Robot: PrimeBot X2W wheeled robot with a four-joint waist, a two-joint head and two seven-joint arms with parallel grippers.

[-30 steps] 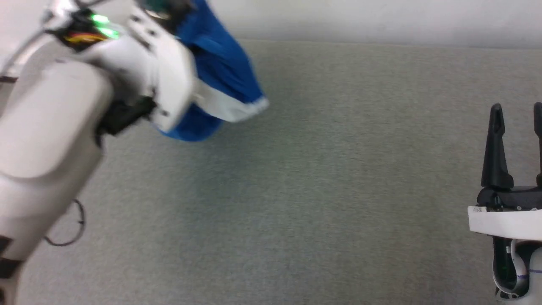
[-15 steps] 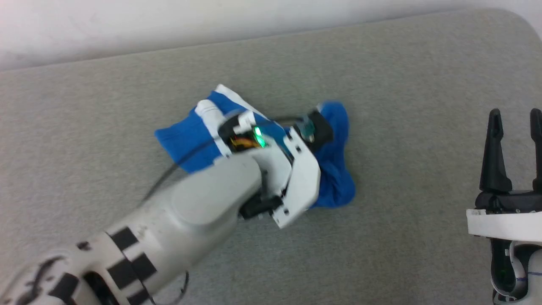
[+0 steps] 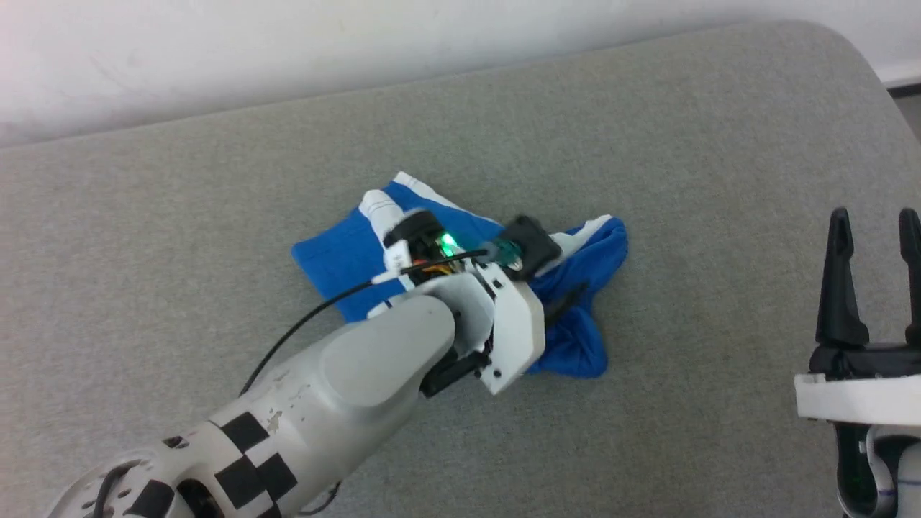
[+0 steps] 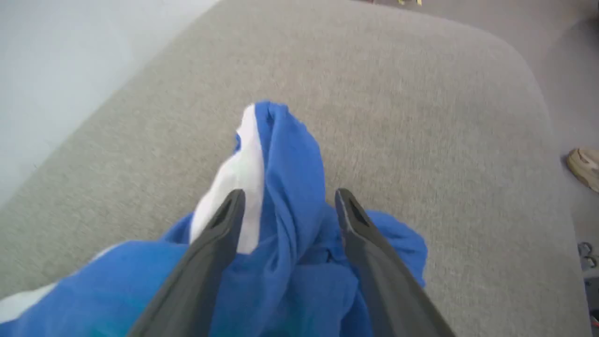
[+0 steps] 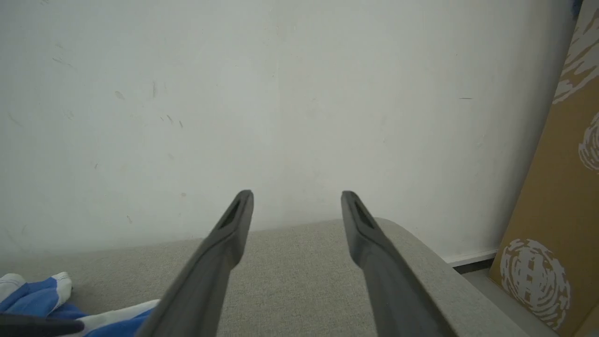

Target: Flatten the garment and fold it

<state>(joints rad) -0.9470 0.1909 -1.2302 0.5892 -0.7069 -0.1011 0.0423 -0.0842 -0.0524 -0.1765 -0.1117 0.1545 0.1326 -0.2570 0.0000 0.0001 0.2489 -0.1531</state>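
Our left gripper (image 4: 288, 203) stands with its two dark fingers (image 4: 220, 234) spread wide. A raised ridge of the garment (image 4: 290, 187) lies between them, and neither finger presses on it, so we read the jaws as open with nothing clamped. That ridge runs straight away from the gripper, up the left wrist view. It is blue with a white stripe (image 4: 234, 173) along its left flank and ends in a small peak on the grey padded surface (image 4: 398, 93).

In the head view the white wrist housing (image 3: 504, 324) of our left arm sits over the middle of the garment (image 3: 338, 252), with a green light (image 3: 447, 241) glowing on it. From here we see most of the outline, which the wrist camera cannot give. The long axis lies roughly left to right across the grey padded surface (image 3: 683, 144). There is a flatter blue panel with a white stripe on the left and a bunched mass on the right. One lobe of that mass hangs toward the lower edge of the view. The garment is crumpled, not spread flat.

Our right gripper (image 3: 874, 216) is at the lower right, well apart from the garment. Its fingers are parted just as wide and hold nothing. Its own camera looks past the right gripper (image 5: 297, 196) at a pale wall (image 5: 281, 93). This view catches a blue-and-white edge of the garment (image 5: 32, 295) at the lower left corner. It also shows a brown cardboard sheet (image 5: 561, 210) with white prints leaning at the right.

At the right edge of the left wrist view, a pale shoe (image 4: 582, 166) lies beyond the padded surface.
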